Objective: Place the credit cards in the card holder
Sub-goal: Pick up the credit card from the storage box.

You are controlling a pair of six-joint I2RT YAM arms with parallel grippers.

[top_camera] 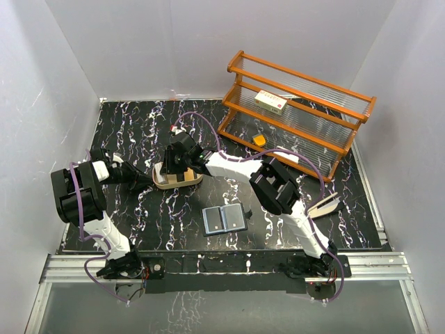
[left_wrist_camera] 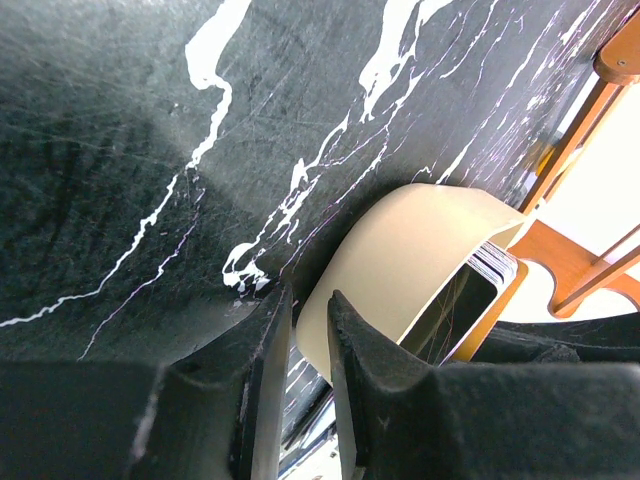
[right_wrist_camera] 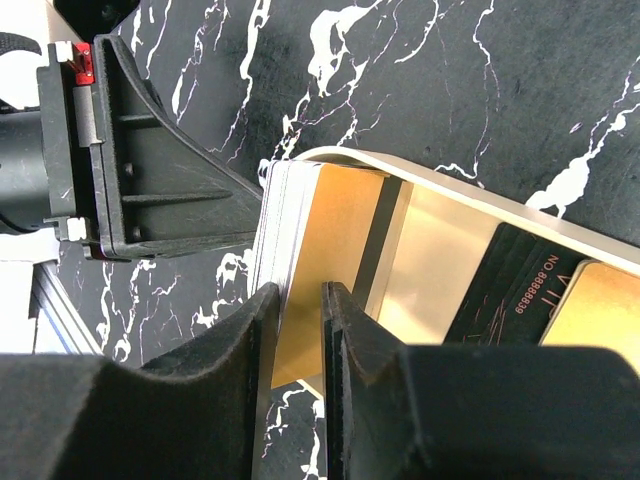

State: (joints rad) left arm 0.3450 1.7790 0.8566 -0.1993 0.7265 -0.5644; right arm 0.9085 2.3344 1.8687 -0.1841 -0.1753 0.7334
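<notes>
- Top external view: the card holder (top_camera: 224,219) lies open and flat on the worktop (top_camera: 139,132), near the front edge and well apart from the tan oval tray (top_camera: 167,186). Its slots look unfilled, so I judge the task barely begun
- Top external view: the left tool (top_camera: 149,179) reaches the tray from the left, and the right tool (top_camera: 182,165) hangs over it from above. A wooden rack (top_camera: 299,118) at the back right carries a white-and-red box (top_camera: 270,101)
- Left wrist view: the left tool's jaws stand narrow with the tray's cream wall between them, so it looks ready to clamp on that wall to steady the tray. Inside the tray the striped edges of the credit cards (left_wrist_camera: 492,262) show, stacked upright
- Right wrist view: the right tool's jaws are narrow and straddle a gold card (right_wrist_camera: 335,230) with a dark stripe, which leans off an upright stack at the tray's end. Whether they already pinch it I cannot tell. Further along the tray lies a dark card (right_wrist_camera: 505,290) with a printed number, and another gold one beside it
- The step in hand, as I judge it, is drawing one card out of the tray. To do it well, close squarely on the upper edge of the leaning card alone, clear of the stack behind it
- Then lift straight up along the tray wall while the left tool holds the tray down. The risk is two cards coming away together, or the tray tipping
</notes>
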